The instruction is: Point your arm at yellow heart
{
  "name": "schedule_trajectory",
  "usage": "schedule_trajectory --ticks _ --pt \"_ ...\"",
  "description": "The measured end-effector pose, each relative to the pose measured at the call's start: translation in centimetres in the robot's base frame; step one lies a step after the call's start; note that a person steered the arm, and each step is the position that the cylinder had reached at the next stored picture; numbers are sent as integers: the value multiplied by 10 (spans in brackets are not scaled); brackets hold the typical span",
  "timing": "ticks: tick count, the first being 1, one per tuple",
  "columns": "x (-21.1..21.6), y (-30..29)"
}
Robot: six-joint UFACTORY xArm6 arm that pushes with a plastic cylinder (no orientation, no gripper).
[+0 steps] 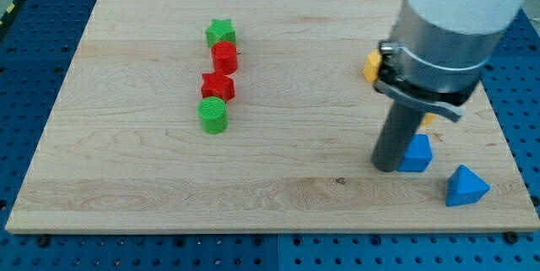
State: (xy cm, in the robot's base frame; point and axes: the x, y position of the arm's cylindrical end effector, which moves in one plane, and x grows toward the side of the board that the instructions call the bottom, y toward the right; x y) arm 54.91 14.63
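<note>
1. My tip (389, 167), the lower end of a dark straight rod, rests on the pale wooden table (169, 186); there are no jaws to spread or press
2. A small yellow plastic block (371, 65), likely the heart, peeks out just above-right of my tip, mostly hidden behind the arm
3. It looks light, stiff and slippery, so a gentle nudge on its flat side should move it
4. A blue cube touches my tip's right
</note>
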Motion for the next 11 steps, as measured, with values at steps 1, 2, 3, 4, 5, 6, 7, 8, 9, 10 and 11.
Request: schedule_trajectory --ticks 1,2,3,4,5,6,7,8,9,10,11 --pt "0 27" --pt "0 47" --pt "0 69" --pt "-7 50" --pt "-48 9" --pt "-99 -5" --pt "-116 9" --pt "-116 11" --pt "-113 23" --pt "-113 50" --pt "-109 62"
